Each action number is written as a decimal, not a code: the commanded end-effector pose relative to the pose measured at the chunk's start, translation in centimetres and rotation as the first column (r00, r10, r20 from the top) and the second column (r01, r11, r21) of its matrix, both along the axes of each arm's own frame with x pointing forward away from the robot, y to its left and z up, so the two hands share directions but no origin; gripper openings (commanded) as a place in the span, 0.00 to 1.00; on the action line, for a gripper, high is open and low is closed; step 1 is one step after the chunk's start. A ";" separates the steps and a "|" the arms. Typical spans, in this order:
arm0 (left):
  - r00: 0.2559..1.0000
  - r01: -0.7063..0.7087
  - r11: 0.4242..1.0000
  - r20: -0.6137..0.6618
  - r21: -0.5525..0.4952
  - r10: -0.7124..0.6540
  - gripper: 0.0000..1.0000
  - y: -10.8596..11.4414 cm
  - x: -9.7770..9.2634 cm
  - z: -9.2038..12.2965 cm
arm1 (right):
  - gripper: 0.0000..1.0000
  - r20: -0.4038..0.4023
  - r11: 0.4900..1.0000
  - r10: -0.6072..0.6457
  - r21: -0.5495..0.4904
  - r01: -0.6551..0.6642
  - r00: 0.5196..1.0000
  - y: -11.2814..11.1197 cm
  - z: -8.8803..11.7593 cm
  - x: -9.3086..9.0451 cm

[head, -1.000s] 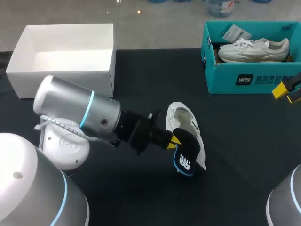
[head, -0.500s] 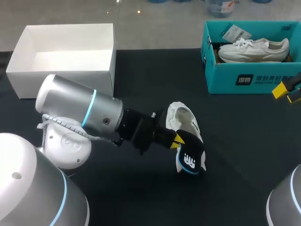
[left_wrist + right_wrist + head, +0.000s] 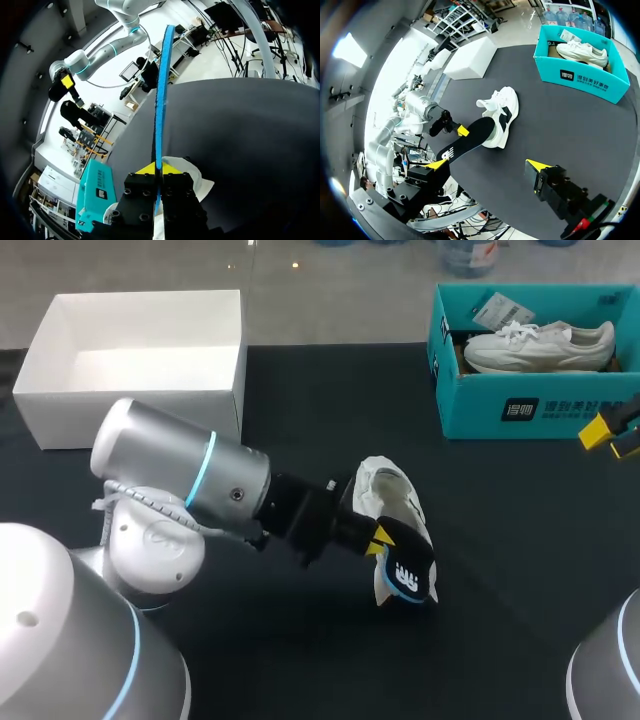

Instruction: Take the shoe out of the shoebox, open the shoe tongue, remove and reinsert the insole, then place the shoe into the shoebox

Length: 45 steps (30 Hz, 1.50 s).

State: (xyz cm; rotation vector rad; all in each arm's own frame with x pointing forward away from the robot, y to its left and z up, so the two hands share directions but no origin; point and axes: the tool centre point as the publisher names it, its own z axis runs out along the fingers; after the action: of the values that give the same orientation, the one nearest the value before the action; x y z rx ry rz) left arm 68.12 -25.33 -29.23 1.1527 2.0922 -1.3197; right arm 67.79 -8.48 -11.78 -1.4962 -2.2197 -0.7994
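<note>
A white shoe point(image 3: 388, 492) lies on the dark table point(image 3: 300, 410), near its middle. My left gripper point(image 3: 378, 536) is shut on a black insole with a blue edge point(image 3: 406, 576), holding it over the shoe's near end. In the left wrist view the insole point(image 3: 161, 100) stands edge-on between the yellow tips of the left gripper point(image 3: 159, 168), with the shoe point(image 3: 199, 181) just beneath. My right gripper point(image 3: 612, 436) hangs open at the table's right edge, in front of the teal shoebox point(image 3: 540, 405). The right wrist view shows the right gripper point(image 3: 487, 165) open, well short of the shoe point(image 3: 501, 111) and insole point(image 3: 470, 140).
The teal shoebox point(image 3: 580, 75) at the back right holds a second white shoe point(image 3: 540, 346) and a tag. A white open box point(image 3: 140, 360) stands at the back left.
My left arm has pushed a little to the right, and the insole has moved slightly right and toward the back, over the shoe's near end. The right arm has kept still.
</note>
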 end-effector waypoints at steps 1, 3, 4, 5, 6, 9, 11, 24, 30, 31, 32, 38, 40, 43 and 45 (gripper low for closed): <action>1.000 0.002 1.000 -0.003 0.005 -0.002 0.00 -1.4 0.9 -0.6 | 1.00 -0.002 1.000 0.001 -0.002 -0.001 1.000 0.0 0.0 0.1; 1.000 -0.003 1.000 -0.003 0.011 0.003 0.00 -1.6 1.3 -0.7 | 1.00 -0.002 1.000 0.001 -0.002 -0.001 1.000 0.0 0.0 0.1; 1.000 -0.006 1.000 -0.001 0.017 0.006 0.00 -1.7 1.5 -0.8 | 1.00 -0.002 1.000 0.001 -0.002 -0.001 1.000 0.0 0.0 0.1; 1.000 -0.008 1.000 -0.002 0.021 0.008 0.00 -1.7 1.7 -0.9 | 1.00 -0.002 1.000 0.001 -0.002 -0.001 1.000 0.0 0.0 0.1; 1.000 -0.012 1.000 -0.004 0.022 0.012 0.00 -1.7 1.9 -0.9 | 1.00 -0.002 1.000 0.001 -0.002 -0.001 1.000 0.0 0.0 0.1; 1.000 -0.017 1.000 -0.008 0.026 0.017 0.00 -1.7 2.5 -1.2 | 1.00 -0.002 1.000 0.001 -0.002 -0.001 1.000 0.0 0.0 0.1; 1.000 -0.024 0.999 -0.007 0.033 0.024 0.00 -1.7 2.9 -1.4 | 1.00 -0.002 1.000 0.001 -0.002 -0.001 1.000 0.0 0.0 0.1; 0.998 -0.043 0.995 0.050 0.086 0.039 0.00 -0.9 5.3 -3.2 | 1.00 -0.002 1.000 0.001 -0.002 -0.001 1.000 0.0 0.0 0.1; 0.993 -0.055 0.992 0.106 0.114 0.043 0.00 -0.6 6.4 -3.6 | 1.00 -0.002 1.000 0.001 -0.002 -0.001 1.000 0.0 0.0 0.1; 0.991 -0.057 0.991 0.128 0.122 0.041 0.00 -0.5 6.5 -3.7 | 1.00 -0.002 1.000 0.001 -0.002 -0.001 1.000 0.0 0.0 0.1; 0.990 -0.057 0.991 0.133 0.123 0.040 0.00 -0.5 6.6 -3.7 | 1.00 -0.002 1.000 0.001 -0.002 -0.001 1.000 0.0 0.0 0.1; 0.988 -0.055 0.989 0.154 0.139 0.034 0.00 -0.3 6.8 -4.4 | 1.00 -0.002 1.000 0.001 -0.002 -0.001 1.000 0.0 0.0 0.1; 0.988 -0.056 0.988 0.153 0.142 0.034 0.00 -0.2 6.8 -4.5 | 1.00 -0.002 1.000 0.001 -0.002 -0.001 1.000 0.0 0.0 0.1; 0.988 -0.059 0.988 0.152 0.142 0.037 0.00 0.0 6.7 -4.5 | 1.00 -0.002 1.000 0.001 -0.002 -0.001 1.000 0.0 0.0 0.1; 0.987 -0.062 0.988 0.153 0.141 0.040 0.00 0.0 6.7 -4.3 | 1.00 -0.002 1.000 0.001 -0.002 -0.001 1.000 0.0 0.0 0.1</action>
State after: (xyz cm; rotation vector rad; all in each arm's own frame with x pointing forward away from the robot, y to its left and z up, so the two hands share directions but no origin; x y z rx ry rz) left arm 74.98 -25.36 -33.62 1.2141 2.1217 -1.0441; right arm 67.79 -8.47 -11.78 -1.4961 -2.2198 -0.7993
